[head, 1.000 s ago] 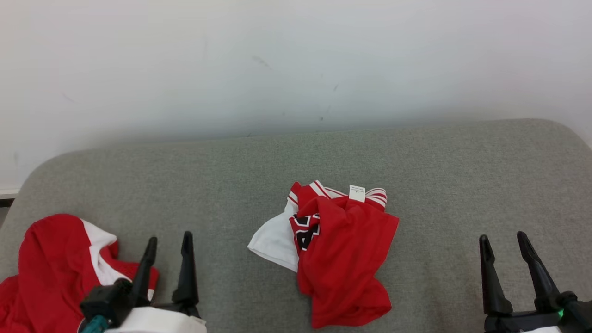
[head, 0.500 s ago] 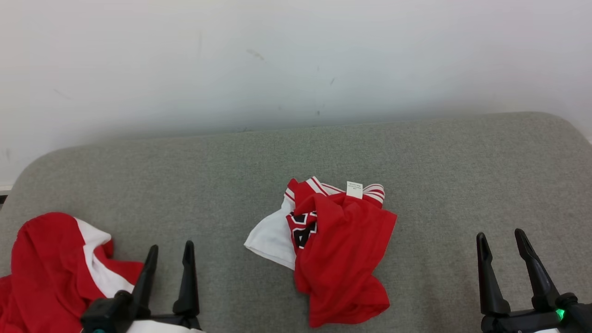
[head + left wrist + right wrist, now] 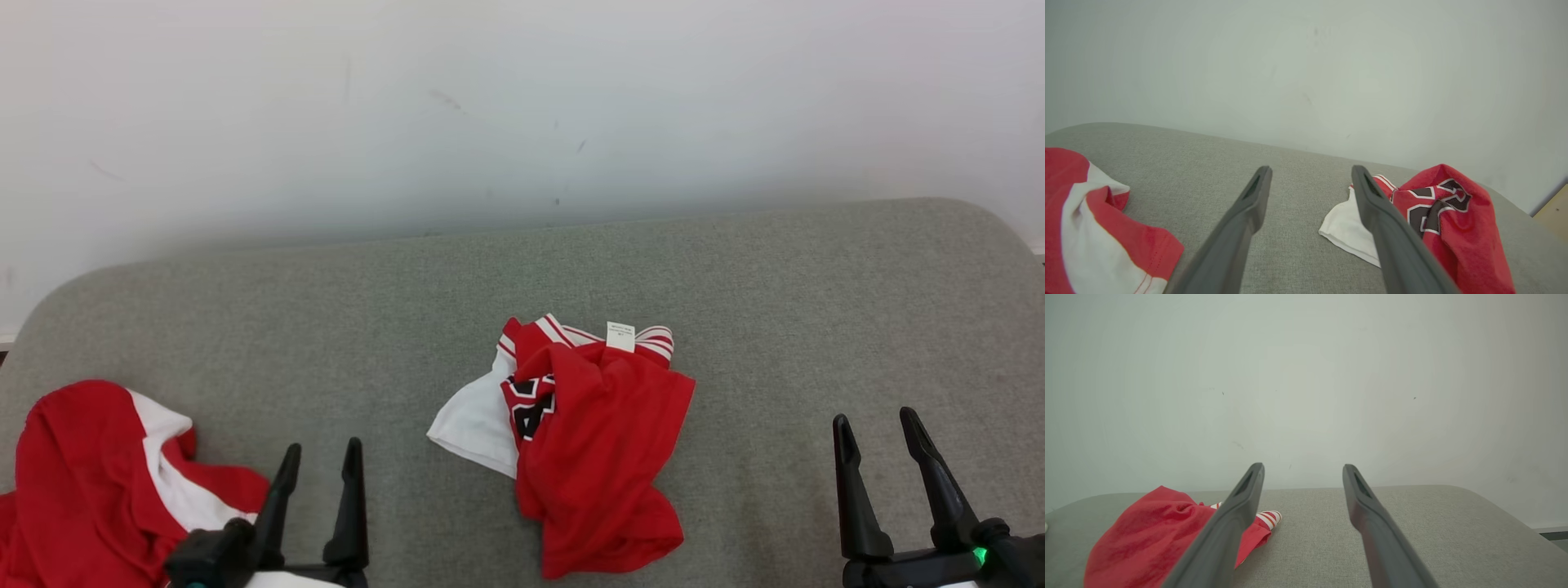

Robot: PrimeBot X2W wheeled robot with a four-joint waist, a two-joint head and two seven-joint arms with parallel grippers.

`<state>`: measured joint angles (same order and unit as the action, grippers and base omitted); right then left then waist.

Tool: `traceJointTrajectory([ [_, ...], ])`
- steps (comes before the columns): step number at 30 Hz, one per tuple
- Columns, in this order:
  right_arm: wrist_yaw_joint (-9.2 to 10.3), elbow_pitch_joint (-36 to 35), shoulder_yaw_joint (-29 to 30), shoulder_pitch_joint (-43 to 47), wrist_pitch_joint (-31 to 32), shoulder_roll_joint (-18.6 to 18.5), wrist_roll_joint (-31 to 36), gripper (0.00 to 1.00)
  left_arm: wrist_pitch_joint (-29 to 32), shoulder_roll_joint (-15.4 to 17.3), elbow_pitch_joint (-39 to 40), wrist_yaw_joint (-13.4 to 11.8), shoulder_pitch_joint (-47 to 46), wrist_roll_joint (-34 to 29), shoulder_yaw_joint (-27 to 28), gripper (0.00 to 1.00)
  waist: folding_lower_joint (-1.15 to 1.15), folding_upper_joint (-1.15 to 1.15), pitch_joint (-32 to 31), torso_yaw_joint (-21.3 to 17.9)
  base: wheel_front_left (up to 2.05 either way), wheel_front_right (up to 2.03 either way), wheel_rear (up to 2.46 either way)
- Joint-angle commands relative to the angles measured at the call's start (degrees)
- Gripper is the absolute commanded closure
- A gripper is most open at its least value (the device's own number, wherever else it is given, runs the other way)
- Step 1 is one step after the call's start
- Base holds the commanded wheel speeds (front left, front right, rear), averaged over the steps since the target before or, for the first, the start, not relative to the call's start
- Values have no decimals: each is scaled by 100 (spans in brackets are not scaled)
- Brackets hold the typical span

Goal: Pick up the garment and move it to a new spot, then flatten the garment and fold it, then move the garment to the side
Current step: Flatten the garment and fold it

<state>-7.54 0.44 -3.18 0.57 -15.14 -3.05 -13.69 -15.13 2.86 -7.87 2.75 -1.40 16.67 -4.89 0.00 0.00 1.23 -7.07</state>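
While the garment (image 3: 592,457) lies crumpled mid-cushion, nothing of mine touches it. It's red, with a white part sticking out on its left side, black-and-white lettering in the folds, and striped trim and a white tag (image 3: 620,336) at the far edge. It sits on the grey cushion (image 3: 775,278), between my two grippers but farther out than both.

My left gripper (image 3: 322,447) is at lower left with its fingers spread wide, empty, above bare cushion. In the left wrist view the garment is off to the right, partly behind one finger.

My right gripper (image 3: 874,416) is at lower right, well apart from the garment, fingers also wide and holding nothing.

The other garment (image 3: 106,482), red with a white band, is heaped at the cushion's near left, just beside my left gripper. I can't tell if they touch.

A pale wall (image 3: 522,106) with a few dark scuffs stands behind the cushion.
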Motion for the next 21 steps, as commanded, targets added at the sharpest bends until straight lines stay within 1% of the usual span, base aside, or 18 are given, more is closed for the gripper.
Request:
traceJointTrajectory([
  [1, 10, 36, -2, 0, -1, 7, 27, 0, -3, 11, -24, 19, -34, -61, -16, 0, 0, 0, -6, -5, 0, 0, 0],
  [3, 10, 48, -10, 1, -1, -4, 23, 0, -3, 10, -49, 47, -23, -23, -100, 0, 0, 0, -16, -18, 0, 0, 0],
  [8, 10, 68, 20, -18, -1, -28, -1, 0, 10, 18, -398, 255, -16, -57, -593, 0, 0, 0, -26, -64, 0, 0, 0],
  [13, 10, 61, 49, -26, -1, -22, -2, 0, 187, 65, -674, 379, -101, -58, -1015, 0, 0, 0, -7, -126, 0, 0, 0],
  [18, 10, 57, 114, -65, -1, -12, -19, 0, 630, 121, -843, 462, -284, 162, -1628, 0, 0, 0, 71, -164, 0, 0, 0],
  [21, 10, 82, 145, -119, -1, -7, -24, 0, 927, 246, -838, 475, -435, 330, -2215, 0, 0, 0, 99, -220, 0, 0, 0],
])
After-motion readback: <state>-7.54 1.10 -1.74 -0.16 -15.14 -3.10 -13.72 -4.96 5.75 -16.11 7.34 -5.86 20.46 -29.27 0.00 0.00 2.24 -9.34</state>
